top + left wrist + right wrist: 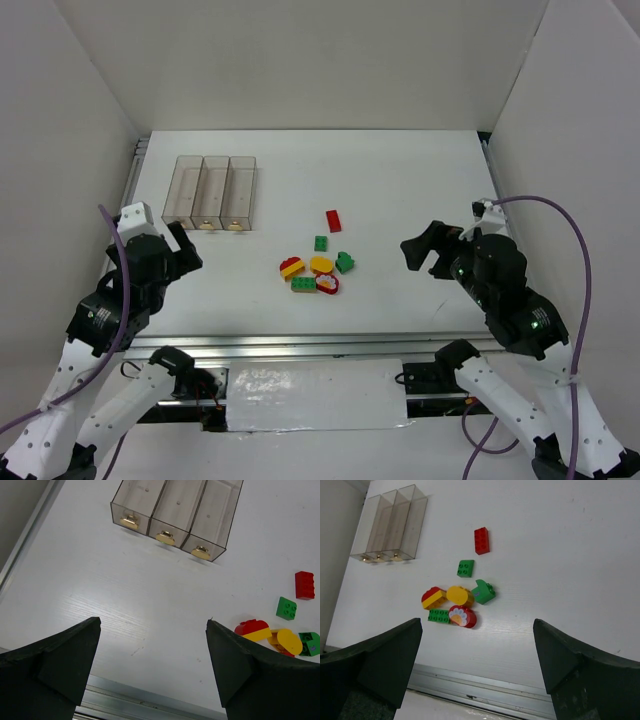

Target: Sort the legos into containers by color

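From above, you see your left arm point(110, 310) and right arm point(510, 300) crouched at the near edge of the desk point(400, 180). The legos point(318, 268) are clustered mid-desk, with the containers point(210, 190) at 10 o'clock from them. Your left wrist view shows the left fingers point(65, 665) spread wide and empty, plus brass knobs point(165, 538) on the containers' near ends. Your right wrist view shows the right fingers point(580, 670) equally spread, and a flower print point(459, 615) on one red brick point(471, 621).
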Action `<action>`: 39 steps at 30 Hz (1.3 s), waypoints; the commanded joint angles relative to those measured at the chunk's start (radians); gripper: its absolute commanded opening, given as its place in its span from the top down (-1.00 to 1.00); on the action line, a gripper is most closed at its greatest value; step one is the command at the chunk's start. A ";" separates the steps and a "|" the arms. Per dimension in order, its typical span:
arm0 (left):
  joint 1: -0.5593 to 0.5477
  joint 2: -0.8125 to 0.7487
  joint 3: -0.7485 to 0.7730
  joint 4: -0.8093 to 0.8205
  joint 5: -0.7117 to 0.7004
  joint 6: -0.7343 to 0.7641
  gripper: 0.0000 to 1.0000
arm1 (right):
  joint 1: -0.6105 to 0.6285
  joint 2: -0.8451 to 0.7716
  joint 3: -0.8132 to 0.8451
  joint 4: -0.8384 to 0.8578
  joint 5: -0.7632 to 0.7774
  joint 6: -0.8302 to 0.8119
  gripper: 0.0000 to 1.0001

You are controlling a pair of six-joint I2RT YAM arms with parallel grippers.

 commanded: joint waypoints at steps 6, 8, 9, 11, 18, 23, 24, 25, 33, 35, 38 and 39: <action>-0.002 -0.004 -0.006 0.049 0.015 0.002 -0.99 | 0.004 0.018 -0.105 0.282 -0.473 -0.032 -0.99; -0.002 -0.004 -0.005 0.052 0.021 0.007 -0.99 | 0.010 0.068 -0.161 0.382 -0.572 -0.016 -0.99; 0.000 -0.003 -0.006 0.050 0.021 0.008 -0.99 | 0.019 0.157 -0.161 0.384 -0.577 -0.015 -0.99; -0.002 -0.001 -0.006 0.049 0.021 0.007 -0.99 | 0.092 0.317 -0.129 0.346 -0.444 -0.041 -0.99; 0.001 -0.012 -0.005 0.047 0.018 0.007 -0.99 | 0.301 0.735 0.026 0.246 -0.086 -0.081 -0.82; 0.001 -0.027 -0.012 0.053 0.026 0.013 -0.99 | 0.332 0.907 0.054 0.266 -0.042 -0.121 -0.66; 0.001 -0.027 -0.012 0.056 0.029 0.016 -0.99 | 0.335 0.923 0.055 0.272 -0.042 -0.128 -0.61; 0.003 -0.026 -0.011 0.055 0.029 0.016 -0.99 | 0.338 0.940 0.057 0.275 -0.049 -0.136 -0.57; 0.003 -0.010 -0.012 0.059 0.046 0.026 -0.99 | 0.350 1.030 0.032 0.362 -0.130 -0.226 -0.36; 0.001 -0.007 -0.014 0.063 0.049 0.028 -0.99 | 0.353 1.032 0.026 0.379 -0.178 -0.260 -0.37; 0.003 -0.006 -0.012 0.064 0.052 0.030 -0.99 | 0.355 1.043 0.026 0.405 -0.180 -0.300 -0.39; 0.003 -0.003 -0.014 0.064 0.052 0.030 -0.99 | 0.355 1.049 0.031 0.405 -0.189 -0.312 -0.42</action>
